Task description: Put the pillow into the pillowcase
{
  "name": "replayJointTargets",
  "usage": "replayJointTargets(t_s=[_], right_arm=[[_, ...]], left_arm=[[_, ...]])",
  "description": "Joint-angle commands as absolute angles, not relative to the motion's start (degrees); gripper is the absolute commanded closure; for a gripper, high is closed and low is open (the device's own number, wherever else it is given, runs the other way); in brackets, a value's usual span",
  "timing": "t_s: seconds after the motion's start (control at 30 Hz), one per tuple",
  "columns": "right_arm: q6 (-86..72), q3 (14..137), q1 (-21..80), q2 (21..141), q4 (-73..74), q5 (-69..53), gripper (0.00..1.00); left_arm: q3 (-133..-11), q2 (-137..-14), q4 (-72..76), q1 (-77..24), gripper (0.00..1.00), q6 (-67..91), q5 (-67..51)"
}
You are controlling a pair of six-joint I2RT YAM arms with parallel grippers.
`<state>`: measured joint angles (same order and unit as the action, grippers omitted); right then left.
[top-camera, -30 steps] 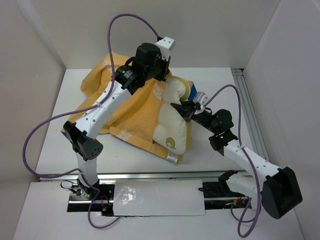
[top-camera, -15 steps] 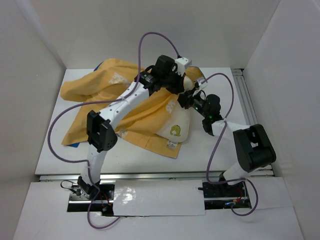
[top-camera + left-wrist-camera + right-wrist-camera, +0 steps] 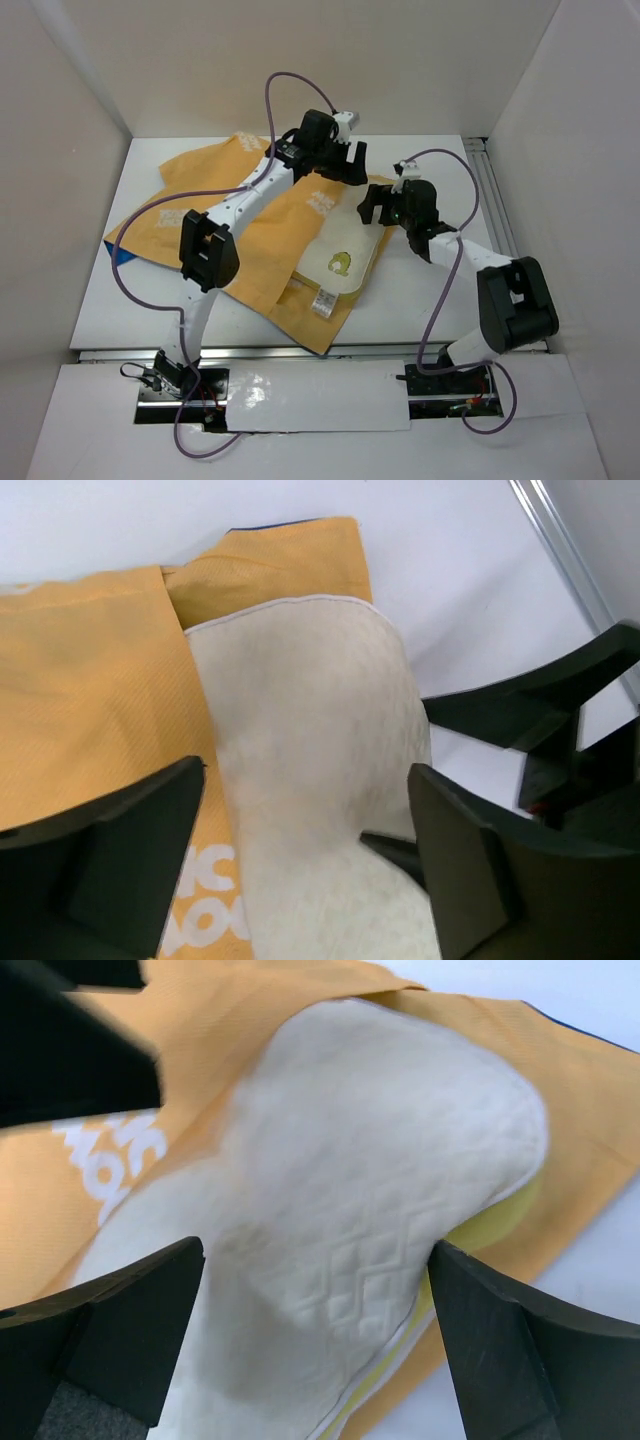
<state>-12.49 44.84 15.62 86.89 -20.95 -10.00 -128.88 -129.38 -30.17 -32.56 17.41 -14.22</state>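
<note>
The cream quilted pillow (image 3: pixel 345 250) lies flat on the mustard-orange pillowcase (image 3: pixel 230 215), its yellow mark toward the near end. My left gripper (image 3: pixel 343 172) hovers open just beyond the pillow's far end, which shows below and between the fingers (image 3: pixel 100 860) in the left wrist view. At the pillow's far right corner my right gripper (image 3: pixel 372 205) is open too. The pillow (image 3: pixel 380 1160) fills the gap of the right gripper (image 3: pixel 315 1250) and neither finger grips it. The pillow (image 3: pixel 310 710) meets the orange pillowcase (image 3: pixel 90 680) below the left gripper (image 3: pixel 308 770).
White walls enclose the table on three sides. A metal rail (image 3: pixel 495 200) runs along the right edge. Purple cables loop above both arms. A strip of the case's blue face (image 3: pixel 122 254) peeks out at its left corner.
Both grippers have opened and let go. The pillow, bunched up a second ago, has dropped flat onto the pillowcase, which has spread out toward the near left.
</note>
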Motion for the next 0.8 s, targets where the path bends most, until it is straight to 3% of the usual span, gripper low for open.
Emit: replayJointTargets(t_s=[0.0,0.2,0.33,0.37,0.47,0.6,0.77], right_arm=[[-16.7,50.19,15.56,80.44,-4.96,0.35,0.0],[-17.76,51.93,16.95,72.7,7.36,7.38,0.0],[-11.79,53.78,25.2,68.65,15.53,10.36,0.0],[-9.95,53.79,27.4,68.64,16.6,12.2,0.0],[-6.35,54.58,36.28,68.64,18.9,15.28,0.0],[-2.74,55.1,44.1,71.62,21.7,12.85,0.0],[0.6,54.49,49.04,72.77,22.32,10.91,0.0]], left_arm=[[-128.06,-123.67,-28.56,-32.87,0.0,18.28,-14.25],[-115.17,-110.35,-28.56,-32.87,0.0,18.71,-10.2],[-90.77,-92.54,-24.54,-33.57,0.0,23.37,-3.1],[-78.96,-88.46,-23.13,-34.1,0.0,27.21,-0.03],[-61.86,-75.79,-25.21,-35.86,0.01,37.3,16.74],[-48.73,-70.14,-30.49,-41.21,0.04,44.8,21.7],[-43.16,-72.06,-29.01,-49.65,0.0,46.59,25.65]])
